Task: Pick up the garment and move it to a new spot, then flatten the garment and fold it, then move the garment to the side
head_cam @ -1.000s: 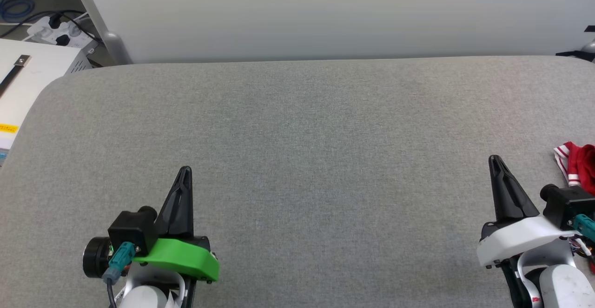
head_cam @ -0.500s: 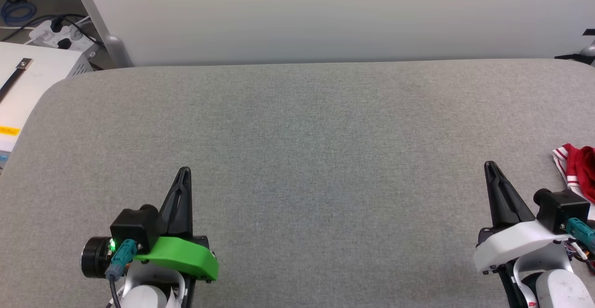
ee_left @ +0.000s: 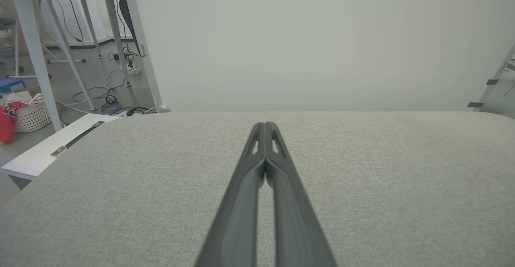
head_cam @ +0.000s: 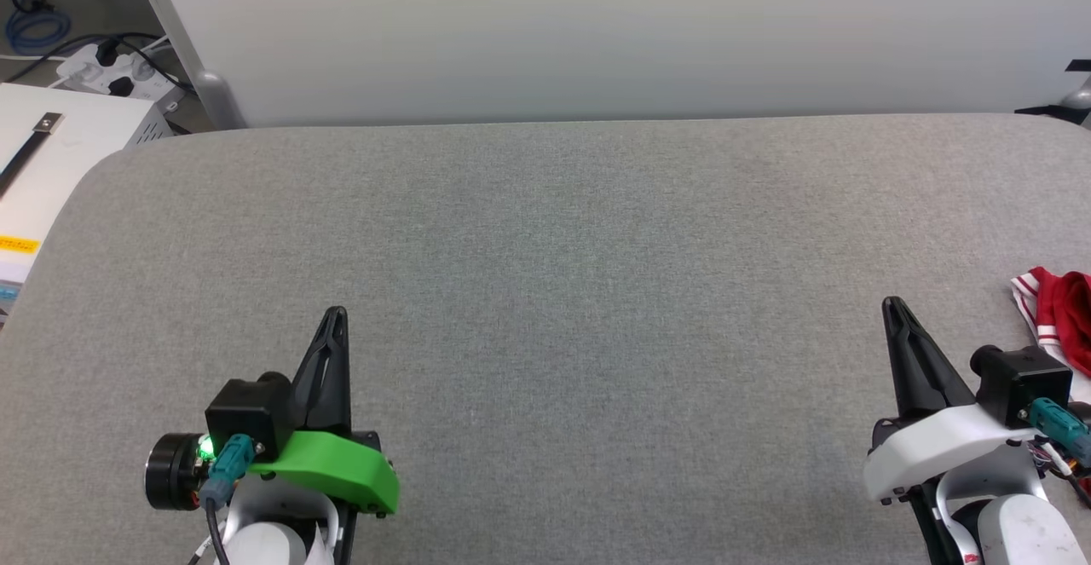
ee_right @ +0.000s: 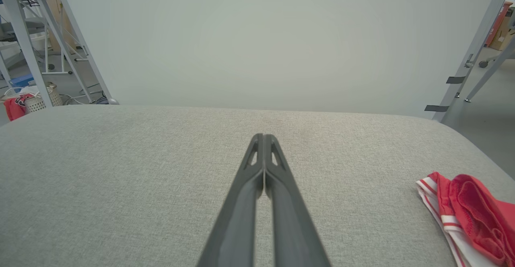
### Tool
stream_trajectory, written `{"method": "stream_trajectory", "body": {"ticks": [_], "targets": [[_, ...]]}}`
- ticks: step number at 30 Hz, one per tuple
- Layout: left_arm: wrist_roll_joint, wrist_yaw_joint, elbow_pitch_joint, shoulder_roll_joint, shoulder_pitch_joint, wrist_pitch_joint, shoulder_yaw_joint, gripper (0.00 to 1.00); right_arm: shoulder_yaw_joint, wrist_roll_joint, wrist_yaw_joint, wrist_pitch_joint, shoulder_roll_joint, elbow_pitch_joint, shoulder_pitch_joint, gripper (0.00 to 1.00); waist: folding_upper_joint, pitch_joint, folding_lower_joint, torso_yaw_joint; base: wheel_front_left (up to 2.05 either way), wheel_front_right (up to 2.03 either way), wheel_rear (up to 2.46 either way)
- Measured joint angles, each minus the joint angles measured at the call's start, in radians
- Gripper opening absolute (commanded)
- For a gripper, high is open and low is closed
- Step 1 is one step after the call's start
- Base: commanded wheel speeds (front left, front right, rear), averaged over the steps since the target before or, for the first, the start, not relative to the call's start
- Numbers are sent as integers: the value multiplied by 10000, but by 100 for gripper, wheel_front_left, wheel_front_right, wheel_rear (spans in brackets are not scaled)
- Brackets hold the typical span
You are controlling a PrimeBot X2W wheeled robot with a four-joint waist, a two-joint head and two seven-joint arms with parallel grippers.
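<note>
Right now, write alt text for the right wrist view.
The right gripper, shut, points across a grey fabric-covered table toward a pale wall. A crumpled red and white shirt lies on the table at the lower right, apart from the gripper.

Matt coarse-woven cloth on the worktop (head_cam: 545, 250), soft red knit for the shirt (ee_right: 478, 214), smooth matt plastic fingers (ee_left: 243, 202).
</note>
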Motion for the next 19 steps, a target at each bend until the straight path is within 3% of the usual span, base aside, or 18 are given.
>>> {"method": "stream_trajectory", "body": {"ticks": [19], "targets": [[263, 173, -61, -2, 101, 424, 48, 0, 42, -462, 0, 253, 157, -134, 188, 0, 0, -133, 0, 6, 0, 0, 0]]}}
